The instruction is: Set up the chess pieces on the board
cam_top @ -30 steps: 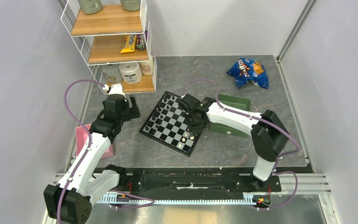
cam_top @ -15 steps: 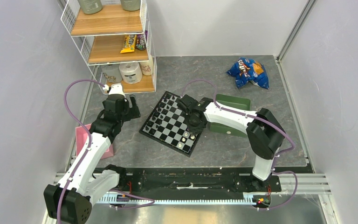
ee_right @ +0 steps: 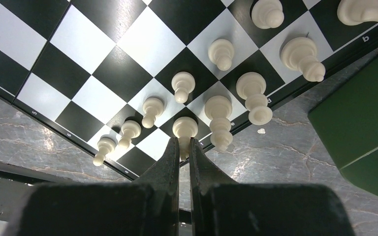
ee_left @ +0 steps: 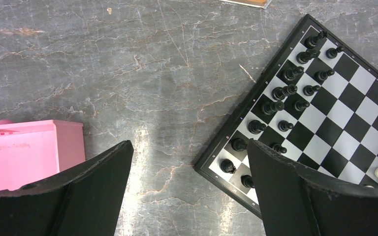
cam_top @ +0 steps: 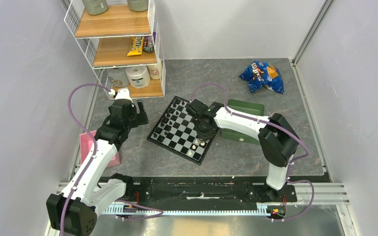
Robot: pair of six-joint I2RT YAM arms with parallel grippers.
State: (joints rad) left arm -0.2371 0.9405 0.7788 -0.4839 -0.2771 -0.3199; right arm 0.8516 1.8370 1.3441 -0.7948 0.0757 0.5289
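Over the last second the right arm's elbow has swung slightly left; the right gripper (ee_right: 183,147) stays at the board's (ee_right: 150,42) right edge, its fingers pinched nearly together on the head of a cream piece (ee_right: 185,127) standing among the other chess pieces (ee_right: 252,88). The left gripper (ee_left: 189,147) has not moved, wide open and empty above the grey marbled table (ee_left: 167,73) near a pink box (ee_left: 24,147). Pale walls surround the table, and a wire shelf rack (cam_top: 118,44) stands at the far left

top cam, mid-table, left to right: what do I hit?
pink box → left gripper → board → green tray. The right gripper hangs over the board's right part, so it is left out of the order.
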